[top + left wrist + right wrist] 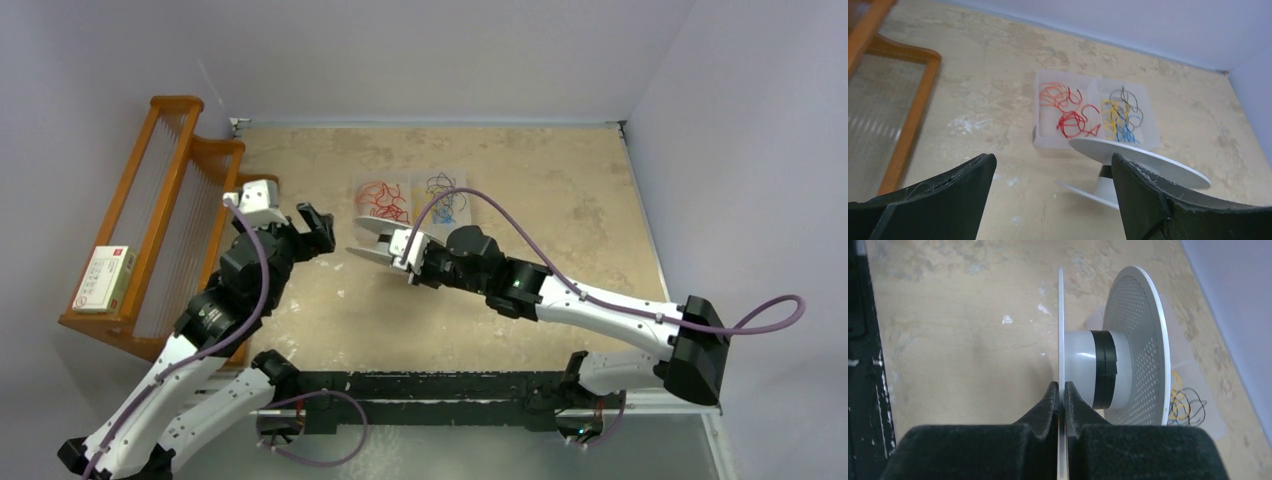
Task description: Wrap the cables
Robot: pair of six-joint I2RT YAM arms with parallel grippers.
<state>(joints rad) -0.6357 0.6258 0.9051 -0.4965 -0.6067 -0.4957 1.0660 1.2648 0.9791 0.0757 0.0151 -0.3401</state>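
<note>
- While my right claw (pixel 1061 390) clamps one flange of the white spool (pixel 1138 340), my left claw (pixel 1053 160) hangs released.
- Yellow cables (pixel 1109 117) lie in the clear tray (pixel 1045 141), right compartment.

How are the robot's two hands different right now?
The left gripper is wide open and holds nothing; the right gripper is shut on a flat disc of the white spool. The left gripper is near the wooden rack; the right gripper is farther from it. Both have black fingers.
</note>
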